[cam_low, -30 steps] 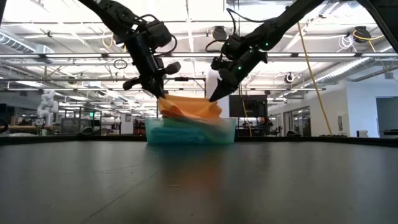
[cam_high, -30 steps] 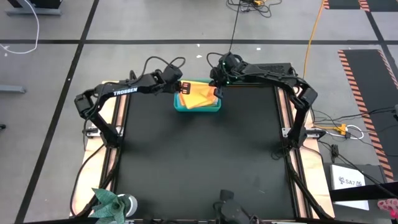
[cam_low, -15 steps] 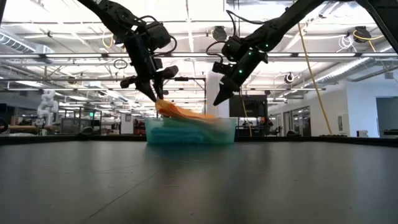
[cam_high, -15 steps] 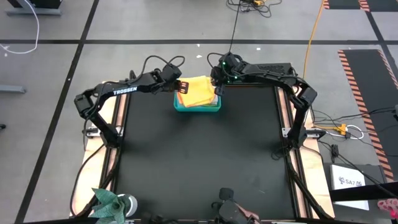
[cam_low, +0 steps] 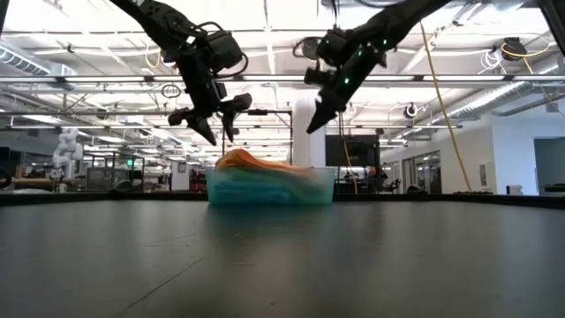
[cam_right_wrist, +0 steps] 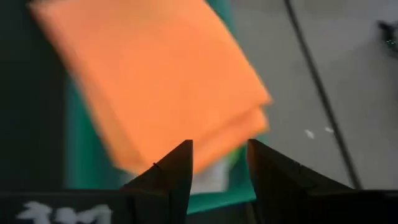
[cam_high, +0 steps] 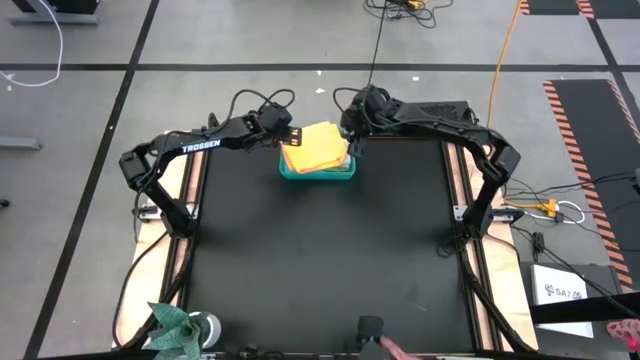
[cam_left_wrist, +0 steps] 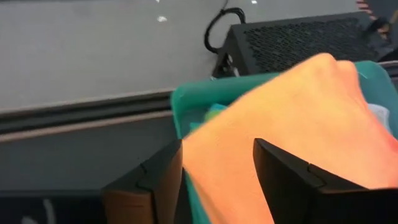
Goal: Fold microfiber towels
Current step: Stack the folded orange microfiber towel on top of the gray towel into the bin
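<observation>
A folded orange-yellow towel (cam_high: 315,147) lies on top of a stack of other towels (cam_low: 256,181) in a teal bin (cam_high: 318,172) at the far middle of the table. It overhangs the bin's far rim. My left gripper (cam_low: 218,132) hangs open just above the towel's left end (cam_left_wrist: 249,143), fingers on either side of it, clear. My right gripper (cam_low: 316,119) stands open higher up, over the bin's right end. In the right wrist view the towel (cam_right_wrist: 155,81) lies beyond the fingers of this gripper (cam_right_wrist: 219,155).
The bin (cam_low: 269,187) stands near the far edge of the black mat (cam_high: 320,260). A black box (cam_left_wrist: 292,37) and cables lie just behind it. A green crumpled thing (cam_high: 175,325) sits at the near left corner. The mat's middle and near part are bare.
Both grippers have opened and let go of the orange-yellow towel. It was held up above the bin by its two ends and has dropped flat onto the stack. My right gripper has risen and drawn away from the bin.
</observation>
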